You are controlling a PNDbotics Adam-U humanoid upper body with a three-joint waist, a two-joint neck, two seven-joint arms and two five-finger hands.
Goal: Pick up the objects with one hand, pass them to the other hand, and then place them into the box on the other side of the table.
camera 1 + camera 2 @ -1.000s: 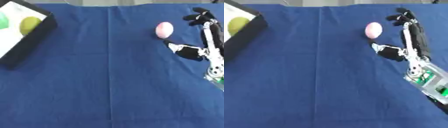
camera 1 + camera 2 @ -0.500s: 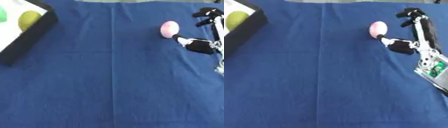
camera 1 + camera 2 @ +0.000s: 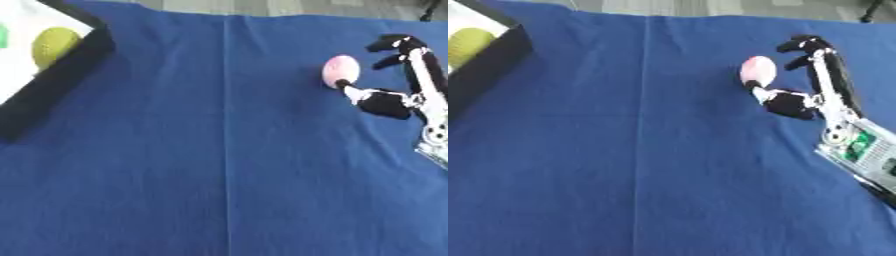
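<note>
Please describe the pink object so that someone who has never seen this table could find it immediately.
Start from the blue cloth covering the table and go to its far right part, where the robot's right hand reaches in. The pink egg-shaped object lies at the thumb tip. It is the only thing lying loose on the cloth.

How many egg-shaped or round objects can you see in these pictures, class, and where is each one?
3, perhaps more. A pink egg lies on the blue cloth by the right hand. A yellow one and a green one sit in the box at far left, which the frame cuts off.
</note>
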